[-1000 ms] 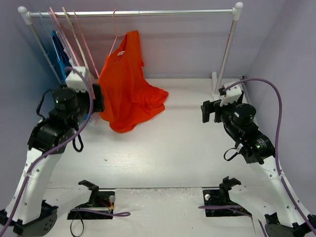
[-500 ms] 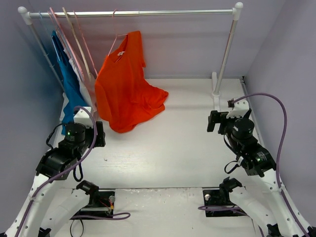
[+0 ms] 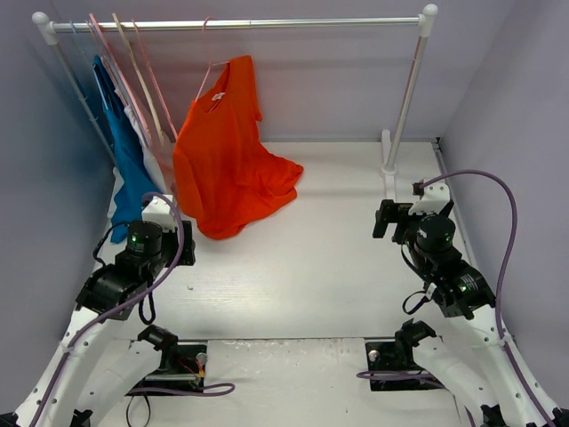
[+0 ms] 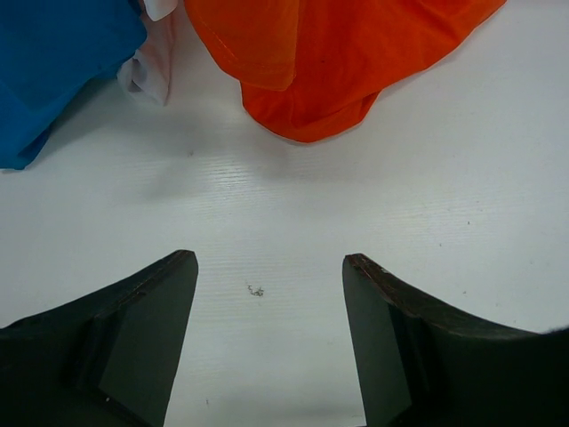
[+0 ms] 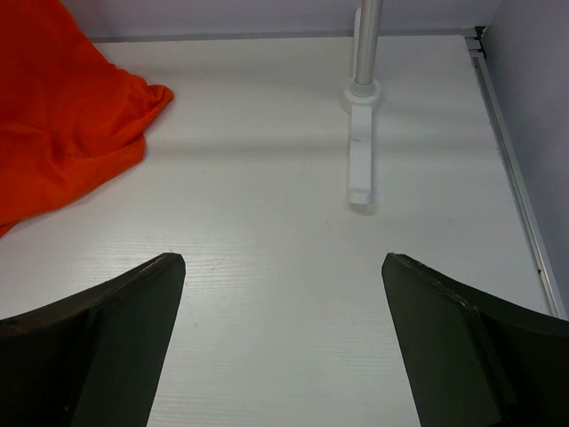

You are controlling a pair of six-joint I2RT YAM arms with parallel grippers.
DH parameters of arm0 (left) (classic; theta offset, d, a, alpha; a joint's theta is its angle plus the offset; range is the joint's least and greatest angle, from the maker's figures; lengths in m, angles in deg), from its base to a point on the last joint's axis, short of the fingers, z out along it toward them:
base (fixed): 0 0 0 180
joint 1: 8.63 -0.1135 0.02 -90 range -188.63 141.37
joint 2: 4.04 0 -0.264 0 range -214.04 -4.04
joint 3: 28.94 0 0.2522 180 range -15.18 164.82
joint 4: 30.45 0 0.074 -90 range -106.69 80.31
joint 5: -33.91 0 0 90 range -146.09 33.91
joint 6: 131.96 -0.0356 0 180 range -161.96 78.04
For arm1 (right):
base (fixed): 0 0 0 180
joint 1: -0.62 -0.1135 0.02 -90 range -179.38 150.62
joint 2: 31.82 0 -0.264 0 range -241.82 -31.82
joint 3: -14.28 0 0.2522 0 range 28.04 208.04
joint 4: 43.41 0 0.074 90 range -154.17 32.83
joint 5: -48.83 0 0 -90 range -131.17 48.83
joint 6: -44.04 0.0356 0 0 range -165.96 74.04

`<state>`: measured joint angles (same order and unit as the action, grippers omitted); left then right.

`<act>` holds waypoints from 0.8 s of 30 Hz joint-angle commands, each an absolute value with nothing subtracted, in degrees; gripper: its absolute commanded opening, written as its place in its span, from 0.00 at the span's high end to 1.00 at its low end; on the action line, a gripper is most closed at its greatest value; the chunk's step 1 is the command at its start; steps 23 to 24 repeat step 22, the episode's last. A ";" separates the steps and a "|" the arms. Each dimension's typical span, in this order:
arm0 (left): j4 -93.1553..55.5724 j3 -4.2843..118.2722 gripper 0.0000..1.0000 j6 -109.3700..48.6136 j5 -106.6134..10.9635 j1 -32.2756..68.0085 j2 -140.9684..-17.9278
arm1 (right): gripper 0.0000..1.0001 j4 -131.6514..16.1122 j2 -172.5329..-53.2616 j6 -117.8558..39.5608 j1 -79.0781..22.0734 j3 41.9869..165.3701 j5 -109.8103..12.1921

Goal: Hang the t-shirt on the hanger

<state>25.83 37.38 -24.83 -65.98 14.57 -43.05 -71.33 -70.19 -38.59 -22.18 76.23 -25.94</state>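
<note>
Both my left jaws and right jaws stand wide and hold nothing, well up over the worktop [image 3: 320, 258] and well apart from the t-shirt [image 3: 227, 151]. It hangs by its neck on the hanger [image 3: 204, 82], which is hooked on the rail [image 3: 267, 22]; its hem hangs free above the worktop. I judge the hanging step complete. Whether both shoulders are seated I cannot tell; the next move calls for checking that.

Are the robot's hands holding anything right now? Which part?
No, nothing. The left gripper and right gripper are both open and empty, apart from the t-shirt.
</note>
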 commanded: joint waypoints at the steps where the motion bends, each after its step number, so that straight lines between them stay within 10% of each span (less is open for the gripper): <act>1: 21.55 38.18 0.34 -25.00 -65.49 14.75 -43.68 | 0.00 -66.84 -71.36 -37.70 -21.87 76.91 -23.94; 24: 26.03 39.23 0.34 -24.12 -68.65 14.75 -43.86 | 0.00 -65.44 -71.54 -37.70 -21.88 77.17 -25.70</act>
